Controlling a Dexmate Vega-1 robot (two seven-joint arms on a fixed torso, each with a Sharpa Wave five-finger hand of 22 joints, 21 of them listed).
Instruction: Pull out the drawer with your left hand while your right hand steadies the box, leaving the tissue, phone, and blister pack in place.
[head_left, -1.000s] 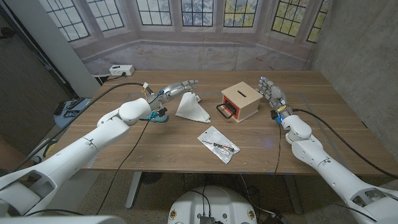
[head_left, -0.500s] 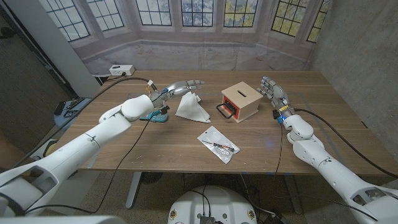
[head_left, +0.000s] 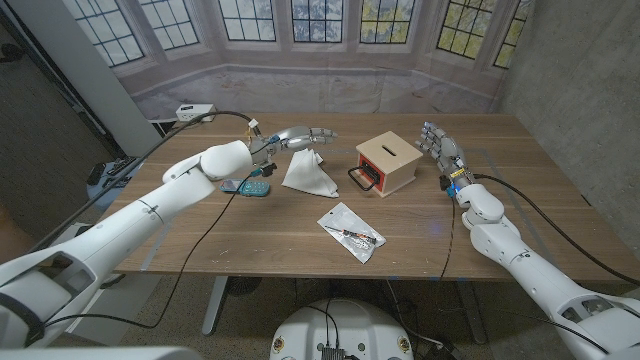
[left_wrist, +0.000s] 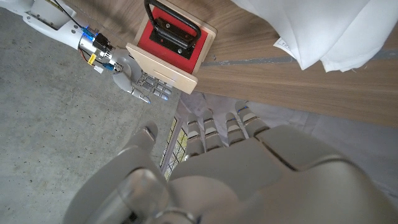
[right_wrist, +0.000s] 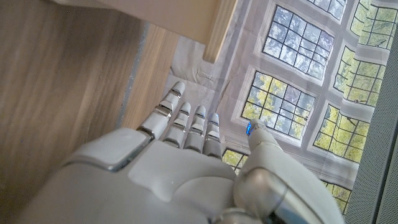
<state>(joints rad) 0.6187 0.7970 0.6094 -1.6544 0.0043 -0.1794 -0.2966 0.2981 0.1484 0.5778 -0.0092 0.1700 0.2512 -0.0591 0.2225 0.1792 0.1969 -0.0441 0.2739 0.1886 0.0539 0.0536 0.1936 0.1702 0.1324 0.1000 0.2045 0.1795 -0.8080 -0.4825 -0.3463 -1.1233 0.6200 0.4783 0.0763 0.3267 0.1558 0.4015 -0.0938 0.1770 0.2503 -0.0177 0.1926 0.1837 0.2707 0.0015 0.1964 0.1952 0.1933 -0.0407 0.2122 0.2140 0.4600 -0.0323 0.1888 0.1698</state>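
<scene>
The small wooden box (head_left: 388, 160) stands right of the table's middle, its red drawer front with a black handle (head_left: 361, 178) facing the robot's left. My left hand (head_left: 301, 137) hovers open above the white tissue (head_left: 308, 172), still left of the box, fingers pointing toward it. My right hand (head_left: 438, 146) stands open just right of the box, apart from it. The teal phone (head_left: 248, 186) lies left of the tissue. The blister pack (head_left: 351, 232) lies nearer the front. The left wrist view shows the red drawer front (left_wrist: 170, 38), the handle (left_wrist: 173, 15), the tissue (left_wrist: 329, 31) and the right hand (left_wrist: 140, 78).
A cable runs across the table (head_left: 200, 240) under the left arm. A white power strip (head_left: 195, 111) sits beyond the far left corner. In the right wrist view, the box's pale edge (right_wrist: 186, 15) lies just past my right hand (right_wrist: 180, 155).
The left arm has swung toward the box, carrying the hand further over the tissue and uncovering the phone. The right hand has stayed in place.
</scene>
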